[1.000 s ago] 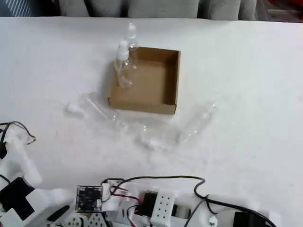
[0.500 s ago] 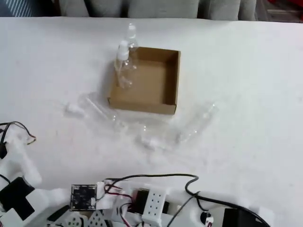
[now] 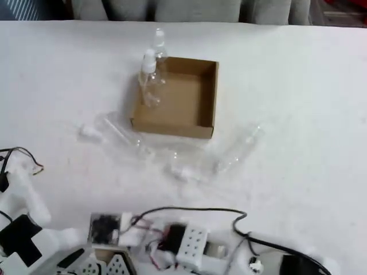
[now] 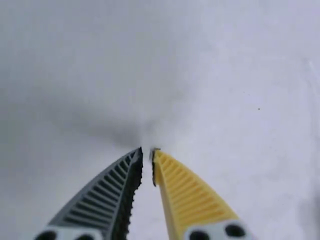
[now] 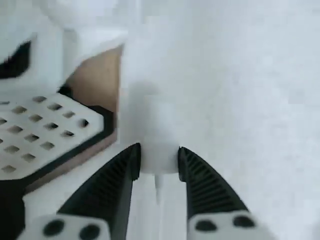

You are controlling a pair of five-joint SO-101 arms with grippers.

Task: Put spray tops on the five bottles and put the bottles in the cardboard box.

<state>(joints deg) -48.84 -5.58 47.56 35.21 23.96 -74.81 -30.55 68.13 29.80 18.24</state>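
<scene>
Well ahead of your slightly parted right fingers (image 5: 200,185), a clear plastic bottle (image 3: 238,150) lies slantwise beside the brown cardboard box (image 3: 172,127); your left fingers (image 4: 185,195) are closed.

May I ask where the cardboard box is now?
High view: the box stands centre of the table, a capped bottle upright at its left wall, a lying bottle off its near-right corner.
</scene>
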